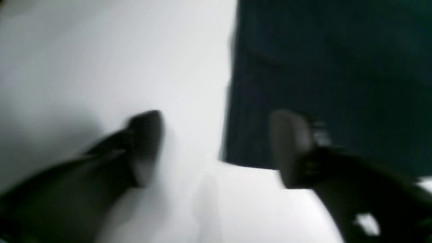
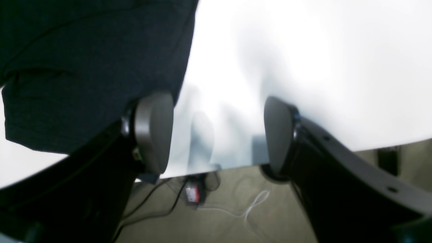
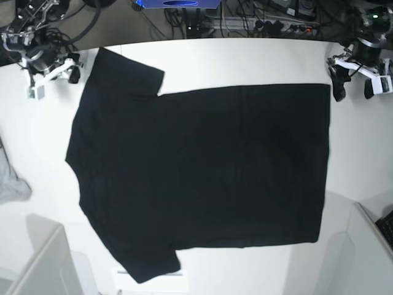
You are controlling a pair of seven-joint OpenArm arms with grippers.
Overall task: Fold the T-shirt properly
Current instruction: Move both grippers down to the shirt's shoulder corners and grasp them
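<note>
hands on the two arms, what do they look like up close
In the wrist views each hand has two dark arms ending in rounded, oval grey pads, as on the right hand; screw holes show along one of its arms. The left hand looks the same but is blurred. From the base view both wrists carry white blocks and black parts, the left hand's with a green light above.

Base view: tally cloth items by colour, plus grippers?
Black T-shirt: 1
Grey cloth: 1
Grippers: 2, the left gripper and the right gripper, jaws open
Total: 4
</note>
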